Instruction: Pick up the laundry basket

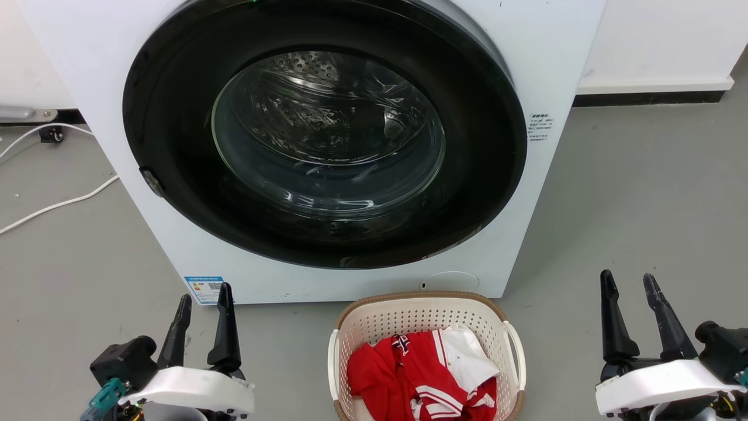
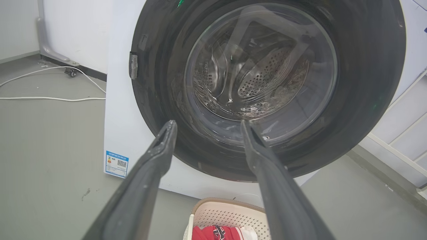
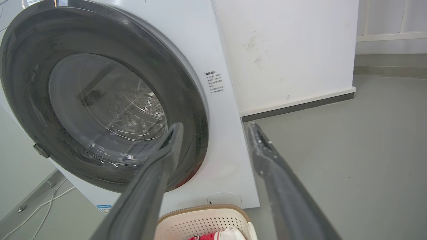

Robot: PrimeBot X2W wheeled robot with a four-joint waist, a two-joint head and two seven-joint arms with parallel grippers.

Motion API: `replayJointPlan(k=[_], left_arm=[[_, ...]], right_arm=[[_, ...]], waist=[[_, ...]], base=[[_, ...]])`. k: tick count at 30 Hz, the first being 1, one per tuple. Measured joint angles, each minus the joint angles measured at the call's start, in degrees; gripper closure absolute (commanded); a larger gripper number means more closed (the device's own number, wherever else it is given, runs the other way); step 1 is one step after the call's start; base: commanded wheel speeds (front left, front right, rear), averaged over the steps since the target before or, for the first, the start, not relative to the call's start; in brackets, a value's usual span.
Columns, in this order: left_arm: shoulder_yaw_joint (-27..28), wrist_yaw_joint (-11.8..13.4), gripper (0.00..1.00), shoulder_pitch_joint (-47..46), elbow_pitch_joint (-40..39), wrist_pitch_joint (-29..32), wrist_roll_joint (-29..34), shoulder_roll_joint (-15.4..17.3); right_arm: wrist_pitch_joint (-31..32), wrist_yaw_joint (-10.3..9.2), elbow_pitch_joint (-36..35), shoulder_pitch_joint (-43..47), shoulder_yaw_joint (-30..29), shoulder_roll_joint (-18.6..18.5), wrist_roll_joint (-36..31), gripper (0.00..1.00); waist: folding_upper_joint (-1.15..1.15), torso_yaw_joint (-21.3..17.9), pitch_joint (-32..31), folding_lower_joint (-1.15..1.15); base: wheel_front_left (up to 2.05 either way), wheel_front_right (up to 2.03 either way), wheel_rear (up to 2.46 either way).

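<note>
My left gripper (image 1: 204,294) and right gripper (image 1: 628,276) sit low, fingers up, both parted, empty. Laundry basket (image 1: 383,324) lies between them, just before the washer (image 1: 175,245); floor (image 1: 613,193) separates it from each.

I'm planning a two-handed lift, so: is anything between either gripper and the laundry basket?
Nothing visible. Bare floor separates the left gripper from the laundry basket on one side and the right gripper on the other; both are open. The washer stands behind the basket, not between.
</note>
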Motion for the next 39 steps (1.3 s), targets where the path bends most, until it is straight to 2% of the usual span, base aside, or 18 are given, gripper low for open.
replayJointPlan(k=[39], left_arm=[[-0.63, 0.99, 0.00, 2.55, 1.51, -4.86, 17.26, 0.07]], right_arm=[[-4.77, 0.01, -0.40, 2.27, 0.42, -0.08, -16.80, 0.00]], waist=[[0.00, 0.73, -0.67, 0.00]], base=[[0.00, 0.00, 0.00]])
